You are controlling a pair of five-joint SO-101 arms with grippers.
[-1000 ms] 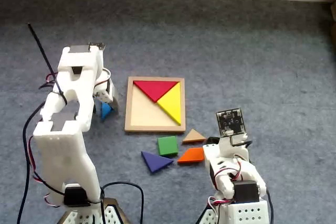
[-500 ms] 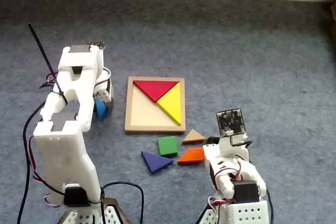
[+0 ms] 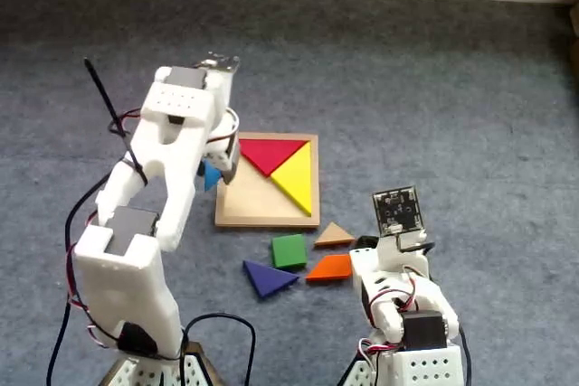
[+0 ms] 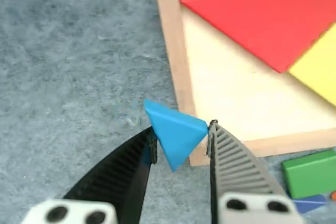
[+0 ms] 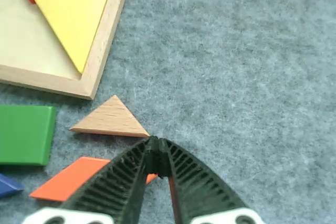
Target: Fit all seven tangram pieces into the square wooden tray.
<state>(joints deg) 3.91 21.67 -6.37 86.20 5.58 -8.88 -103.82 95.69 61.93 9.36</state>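
The square wooden tray point(image 3: 237, 216) holds a red triangle point(image 3: 267, 153) and a yellow triangle point(image 3: 297, 178). My left gripper point(image 4: 181, 142) is shut on a blue triangle point(image 4: 176, 132), held above the tray's left rim point(image 4: 173, 61); in the high view the blue triangle point(image 3: 213, 174) shows beside the arm. In front of the tray lie a green square point(image 3: 289, 250), a tan triangle point(image 3: 334, 235), an orange parallelogram point(image 3: 329, 267) and a purple triangle point(image 3: 268, 277). My right gripper point(image 5: 159, 157) is shut with nothing in it, beside the tan triangle point(image 5: 111, 119) and over the orange parallelogram point(image 5: 73, 178).
Grey carpet point(image 3: 434, 97) covers the table. The right arm's base point(image 3: 404, 332) stands at the front right, to the right of the loose pieces. The left arm point(image 3: 154, 214) stretches along the tray's left side.
My left arm has swung right with the blue triangle, from the carpet left of the tray to the tray's left rim. The right arm has stayed still.
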